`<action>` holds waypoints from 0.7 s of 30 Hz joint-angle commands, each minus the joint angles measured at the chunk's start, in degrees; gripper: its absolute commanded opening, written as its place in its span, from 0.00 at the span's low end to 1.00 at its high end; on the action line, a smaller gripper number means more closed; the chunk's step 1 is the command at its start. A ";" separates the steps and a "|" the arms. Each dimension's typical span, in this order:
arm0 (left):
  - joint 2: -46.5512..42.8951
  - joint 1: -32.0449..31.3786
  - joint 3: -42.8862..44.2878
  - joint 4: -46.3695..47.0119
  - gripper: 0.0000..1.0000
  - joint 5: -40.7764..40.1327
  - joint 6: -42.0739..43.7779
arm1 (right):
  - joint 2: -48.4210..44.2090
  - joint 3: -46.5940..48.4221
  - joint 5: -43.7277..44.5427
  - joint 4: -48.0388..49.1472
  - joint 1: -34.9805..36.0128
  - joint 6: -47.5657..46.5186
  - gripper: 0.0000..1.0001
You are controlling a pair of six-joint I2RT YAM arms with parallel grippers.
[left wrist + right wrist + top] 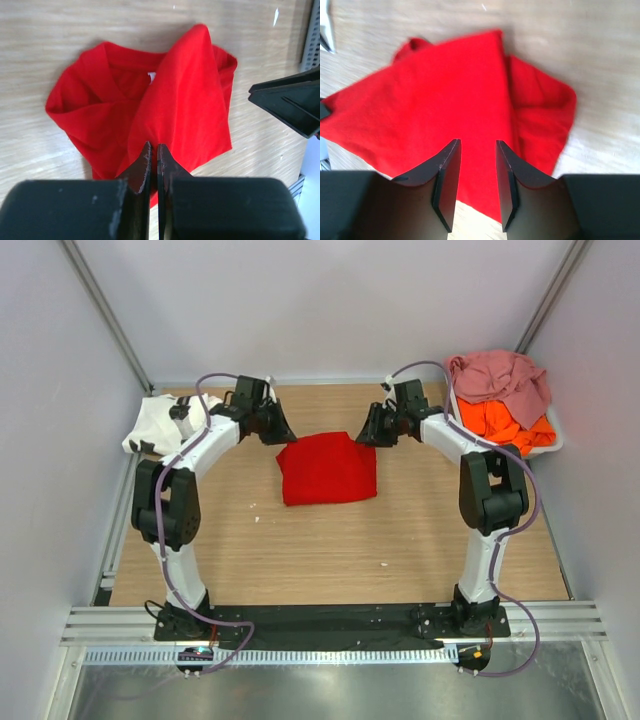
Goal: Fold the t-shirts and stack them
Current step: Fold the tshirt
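A bright red t-shirt (327,469) lies folded into a rough square on the middle of the wooden table. The left wrist view shows its collar and a folded-over flap (165,100); in the right wrist view it fills much of the frame (445,100). My left gripper (281,431) holds up its back left corner, jaws shut (153,150) on the cloth. At the back right corner my right gripper (367,433) is open (477,145), with nothing between its fingers. A white t-shirt with black print (155,425) lies at the back left. The dusty pink (497,375) and orange (512,425) t-shirts are heaped at the back right.
A pale shallow tray (555,443) at the back right holds the pink and orange heap. Grey walls close the table in on three sides. Small white specks (256,510) lie on the wood. The right gripper's black finger (295,107) shows at the edge of the left wrist view.
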 commanded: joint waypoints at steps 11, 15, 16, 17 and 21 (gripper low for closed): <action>-0.10 -1.75 0.52 0.53 0.00 0.13 2.25 | 1.41 2.56 -0.62 3.77 0.59 0.64 0.64; 1.57 -1.75 0.52 0.18 0.00 -0.40 2.77 | 7.30 9.94 -0.45 2.64 1.21 0.73 0.65; 1.75 -1.75 0.70 0.09 0.00 -0.48 2.86 | 8.79 11.53 -0.19 2.28 1.38 0.81 0.64; 2.62 -1.75 0.87 0.09 0.00 -0.31 3.04 | 11.24 14.85 0.08 1.67 1.56 0.73 0.64; 4.12 -1.66 1.75 0.09 0.00 0.04 3.13 | 17.50 22.43 1.39 -1.05 1.82 0.38 0.63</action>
